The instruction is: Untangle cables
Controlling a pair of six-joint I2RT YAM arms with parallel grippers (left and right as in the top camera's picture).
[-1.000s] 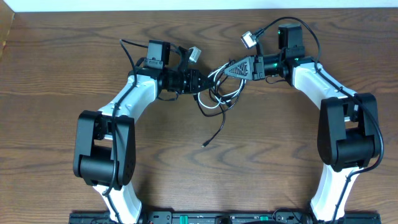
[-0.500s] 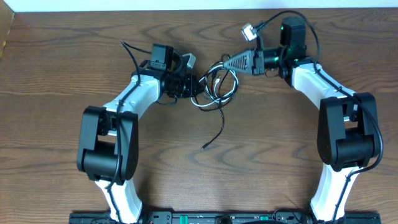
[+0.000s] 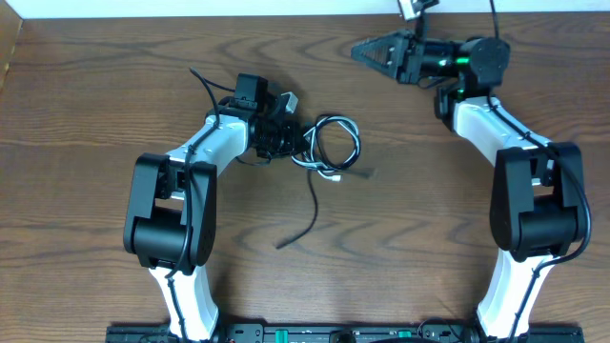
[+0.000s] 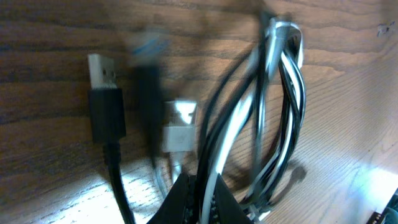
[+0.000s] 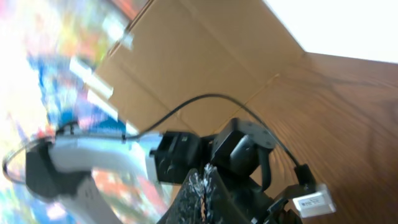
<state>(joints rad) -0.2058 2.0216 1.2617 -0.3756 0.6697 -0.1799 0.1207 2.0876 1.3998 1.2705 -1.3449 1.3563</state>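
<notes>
The cables (image 3: 334, 143) lie as a loose coil of white and black cords at the table's middle back. One black tail (image 3: 303, 214) trails toward the front. My left gripper (image 3: 297, 141) is shut on the coil's left side. In the left wrist view, white and black strands (image 4: 273, 106) run between its closed fingers (image 4: 180, 199). A black plug (image 4: 106, 93) and a white plug (image 4: 180, 124) lie on the wood beside them. My right gripper (image 3: 367, 50) hangs in the air at the back right, shut and empty, well away from the coil, its fingers (image 5: 214, 193) pressed together.
The wooden table (image 3: 429, 219) extends around both arms. A cardboard box (image 5: 205, 50) stands beyond the table's left end, seen past the left arm (image 5: 106, 149). The white back wall (image 3: 191, 8) borders the table's far edge.
The right gripper has left the coil and swung up and back to the right. The coil has dropped flat on the table, and its black tail has shifted left.
</notes>
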